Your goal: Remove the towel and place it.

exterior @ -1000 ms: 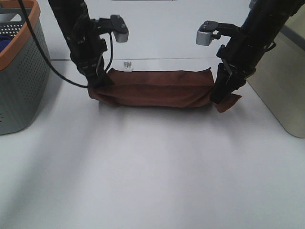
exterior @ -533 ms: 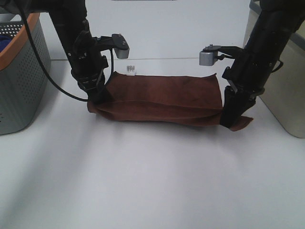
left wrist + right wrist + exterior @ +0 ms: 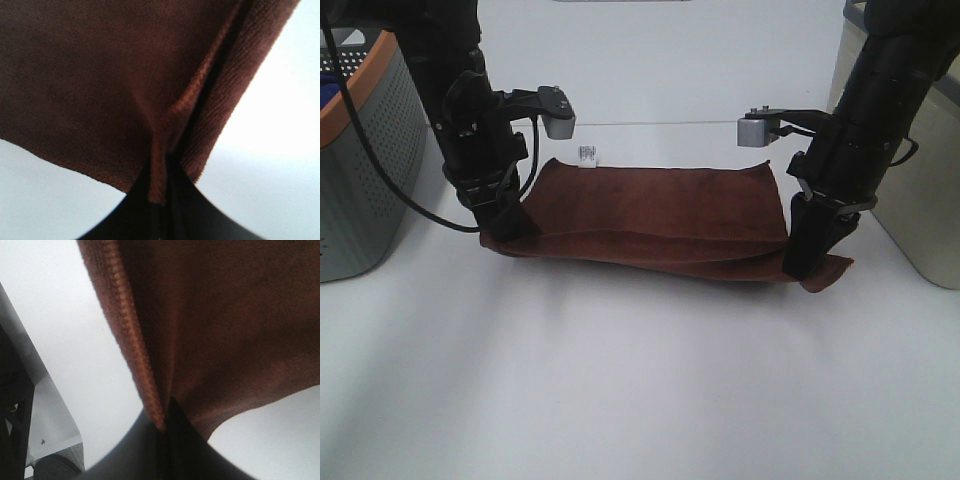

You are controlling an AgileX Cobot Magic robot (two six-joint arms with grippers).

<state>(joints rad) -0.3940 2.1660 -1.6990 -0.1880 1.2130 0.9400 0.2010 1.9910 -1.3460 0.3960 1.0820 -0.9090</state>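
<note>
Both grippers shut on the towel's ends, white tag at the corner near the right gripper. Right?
No. The white tag sits at the corner near the left gripper, not the right gripper; the exterior high view shows it. Both grippers are shut on the ends of the towel.

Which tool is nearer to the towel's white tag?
Left. The left tool grips the towel at the end with the tag; the right tool grips the opposite end.

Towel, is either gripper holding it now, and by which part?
Both. The left gripper pinches the towel by the hemmed edge at its left end, the right gripper at its right end.
</note>
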